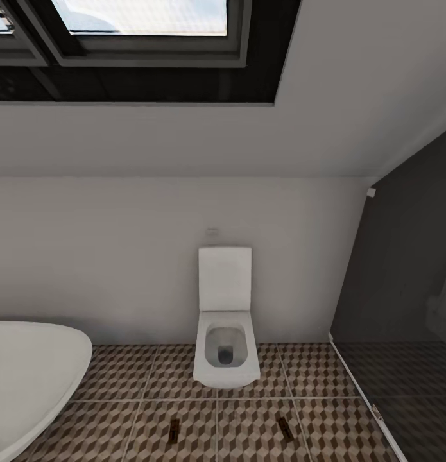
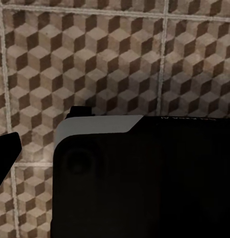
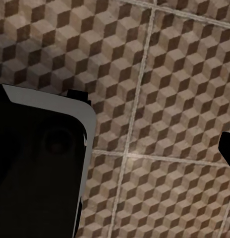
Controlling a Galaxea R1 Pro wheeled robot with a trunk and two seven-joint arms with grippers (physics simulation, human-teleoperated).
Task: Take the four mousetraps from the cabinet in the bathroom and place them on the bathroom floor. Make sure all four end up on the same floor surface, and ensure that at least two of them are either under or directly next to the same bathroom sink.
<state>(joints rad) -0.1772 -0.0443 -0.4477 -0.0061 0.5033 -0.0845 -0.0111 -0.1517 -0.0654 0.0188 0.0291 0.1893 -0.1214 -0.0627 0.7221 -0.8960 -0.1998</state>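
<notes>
Two small flat brown mousetraps lie on the cube-patterned bathroom floor (image 1: 248,430) in front of the toilet, one (image 1: 173,432) toward the left and one (image 1: 285,428) toward the right, each on its own tile. The cabinet and the sink are out of view. In the left wrist view a single dark fingertip (image 2: 6,148) of the left gripper pokes in over the floor tiles (image 2: 115,59). The right wrist view has one dark fingertip (image 3: 227,148) of the right gripper above the floor tiles (image 3: 169,99). Nothing is seen held by either.
A white wall-hung toilet (image 1: 226,346) stands at the middle of the back wall. A white rounded tub (image 1: 30,378) fills the left corner. A dark glass shower wall (image 1: 402,289) closes the right. A dark robot body part (image 2: 144,183) (image 3: 35,168) blocks part of each wrist view.
</notes>
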